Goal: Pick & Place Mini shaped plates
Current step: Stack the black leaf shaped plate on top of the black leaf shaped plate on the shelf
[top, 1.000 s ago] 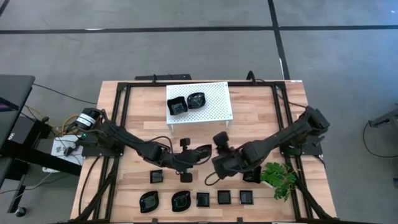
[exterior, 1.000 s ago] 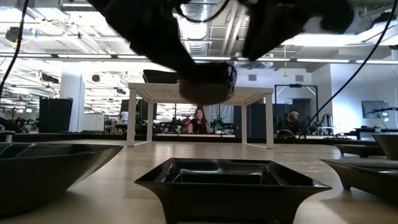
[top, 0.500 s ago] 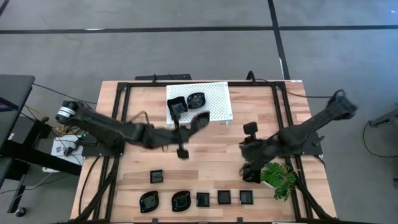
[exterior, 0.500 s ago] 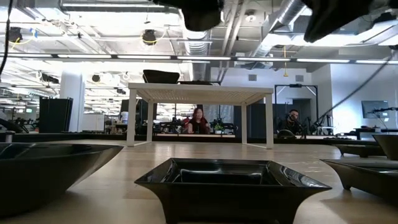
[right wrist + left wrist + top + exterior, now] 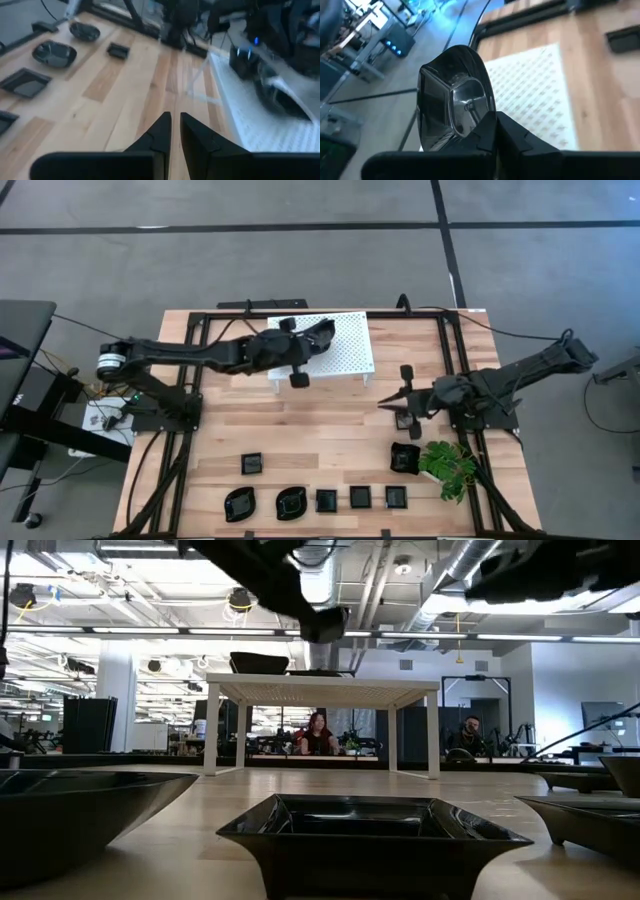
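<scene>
Left gripper (image 5: 487, 122) is clamped on a mini plate (image 5: 452, 95), carried above the white rack (image 5: 345, 350) at twelve o'clock for placing. Right gripper (image 5: 175, 125), fingers nearly together and empty, waits at three o'clock.

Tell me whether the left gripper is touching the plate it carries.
Touching. The left wrist view shows the left gripper with its fingers closed on the rim of the black plate, held above the white rack.
</scene>
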{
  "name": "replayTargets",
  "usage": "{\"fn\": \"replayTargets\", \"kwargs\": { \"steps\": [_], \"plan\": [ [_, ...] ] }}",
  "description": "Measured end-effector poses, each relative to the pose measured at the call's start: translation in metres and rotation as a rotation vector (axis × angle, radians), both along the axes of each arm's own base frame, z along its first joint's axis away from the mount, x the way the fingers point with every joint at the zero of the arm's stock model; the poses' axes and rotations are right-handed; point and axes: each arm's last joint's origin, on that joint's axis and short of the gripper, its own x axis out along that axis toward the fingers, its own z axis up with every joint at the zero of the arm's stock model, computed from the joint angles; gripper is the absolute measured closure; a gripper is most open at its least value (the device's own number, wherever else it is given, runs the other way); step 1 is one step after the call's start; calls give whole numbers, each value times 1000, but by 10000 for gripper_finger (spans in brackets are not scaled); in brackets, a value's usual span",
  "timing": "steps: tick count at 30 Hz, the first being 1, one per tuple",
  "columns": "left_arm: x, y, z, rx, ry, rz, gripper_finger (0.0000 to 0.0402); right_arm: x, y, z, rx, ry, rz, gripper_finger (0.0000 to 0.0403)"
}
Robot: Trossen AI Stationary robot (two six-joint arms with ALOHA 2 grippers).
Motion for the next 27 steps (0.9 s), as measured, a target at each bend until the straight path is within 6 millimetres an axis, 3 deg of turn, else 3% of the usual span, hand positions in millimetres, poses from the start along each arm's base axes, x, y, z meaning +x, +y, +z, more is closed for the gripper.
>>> {"fn": "replayTargets", "kwargs": {
  "steps": [6, 16, 27],
  "plan": [
    [6, 12, -15, -7, 55, 33, 389, 1, -3, -1, -2, 6, -20, 368],
    [4, 12, -21, -12, 110, 37, 390, 2, -3, 0, -2, 1, -19, 369],
    [3, 12, -22, 13, 130, 82, 328, 2, -3, 0, -7, -2, -17, 370]
  ]
}}
